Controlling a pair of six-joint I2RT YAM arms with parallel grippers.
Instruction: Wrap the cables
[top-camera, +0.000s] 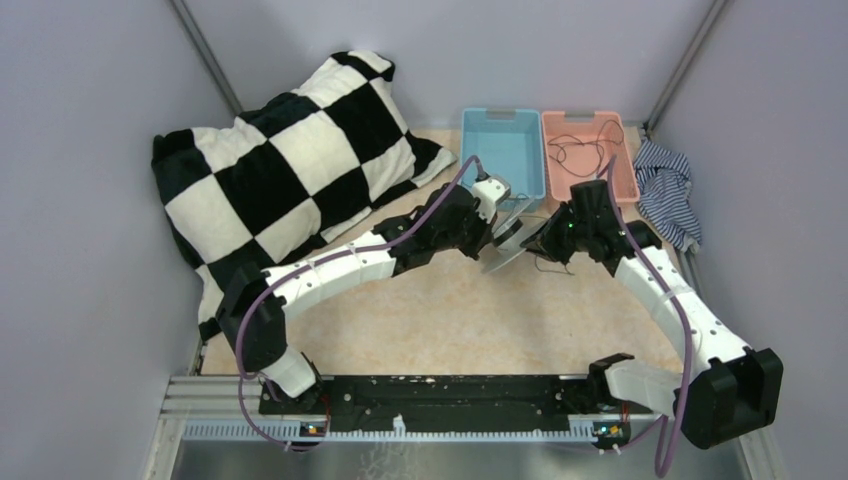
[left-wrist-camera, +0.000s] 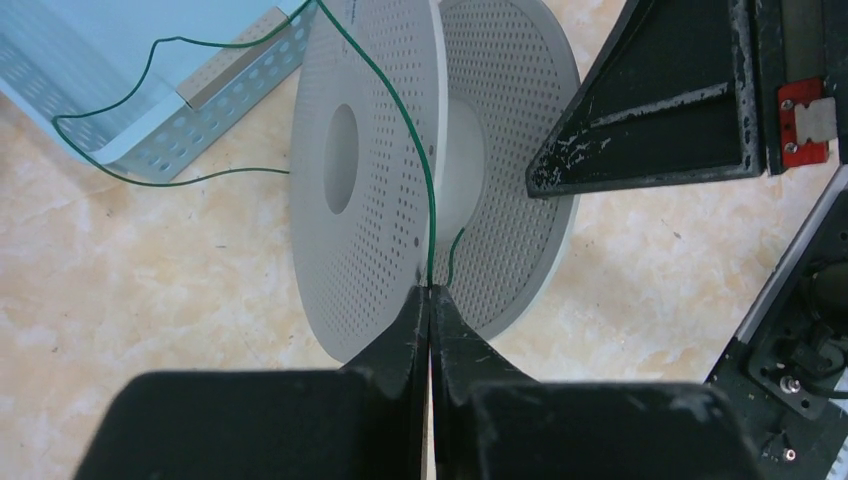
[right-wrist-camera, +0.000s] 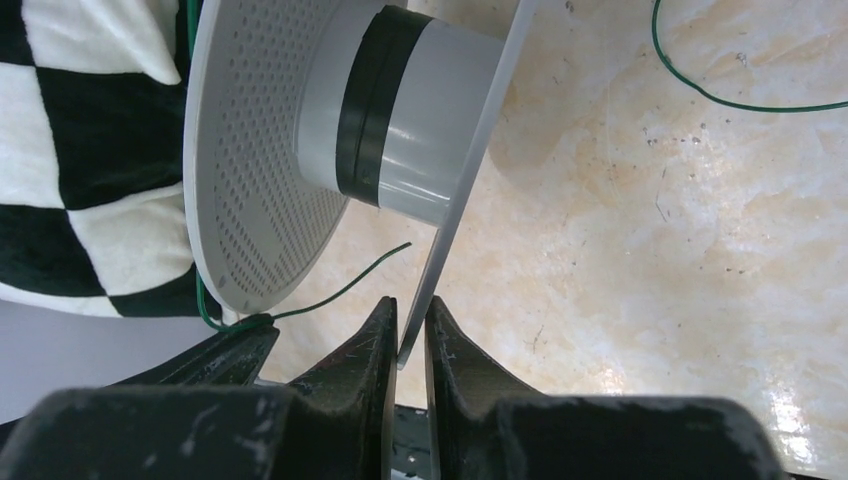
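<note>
**A:** Where is the spool?

**B:** A pale grey spool (top-camera: 503, 248) is being held in the air, tilted, just past the middle of the worktop (top-camera: 450, 310), toward 12 o'clock. Both arms are reaching in to it, the left from 9 o'clock and the right from 3 o'clock.

**A:** What are the left jaws doing?

**B:** They are pressing almost fully together at the spool's lower rim, pinching a thin cable (left-wrist-camera: 431, 240). From there the cable is running up across the perforated flange. It is then looping loosely over the worktop toward 10 o'clock, in front of a blue bin (top-camera: 503, 125).

**A:** And the right jaws?

**B:** They are standing narrow, gripping the thin edge of the spool's other flange. In that wrist view a dark band is circling the hub. I cannot tell whether it is wound cable. A loose cable end is poking out between the flanges.

**A:** What else is lying around?

**B:** A pink bin (top-camera: 590, 117) is sitting just beside the blue one at 1 o'clock, holding more cables (top-camera: 578, 152) in a loose tangle. A black-and-white checked pillow (top-camera: 290, 160) is leaning at 10 o'clock. A striped cloth (top-camera: 665, 185) is lying crumpled at 2 o'clock, beside the pink bin.
</note>
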